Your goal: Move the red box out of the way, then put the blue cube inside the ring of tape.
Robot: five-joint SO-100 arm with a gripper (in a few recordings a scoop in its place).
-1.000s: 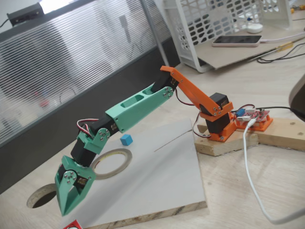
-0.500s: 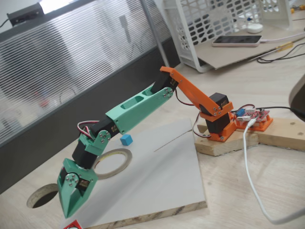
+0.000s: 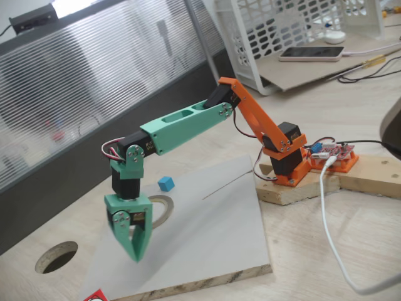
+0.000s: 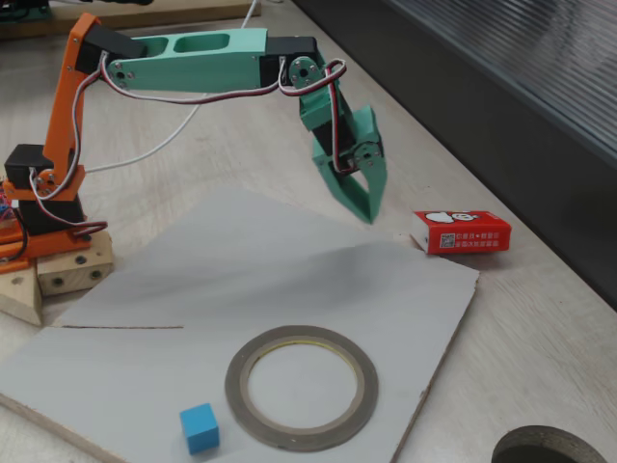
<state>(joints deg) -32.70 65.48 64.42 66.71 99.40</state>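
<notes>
The red box (image 4: 461,231) lies flat on the wooden table just past the grey board's far corner; only its corner (image 3: 95,295) shows at the bottom edge of a fixed view. My green gripper (image 4: 366,217) hangs tip-down to the left of the box, apart from it, shut with nothing in it. It also hovers over the board (image 3: 136,257) in front of the ring of tape (image 3: 164,207), hiding part of it. The whole tape ring (image 4: 241,384) lies flat on the board. The blue cube (image 4: 200,427) (image 3: 165,183) sits just outside the ring.
The grey board (image 4: 289,280) rests on the wooden table. A dark round hole (image 3: 56,257) (image 4: 540,449) is cut in the tabletop near the board's corner. The arm's orange base (image 3: 285,163) stands on wood blocks beside a red circuit board (image 3: 335,153) and a white cable (image 3: 329,219).
The gripper has swung right in the fixed view, from beside the hole and the red box to above the board in front of the tape ring. It stays shut.
</notes>
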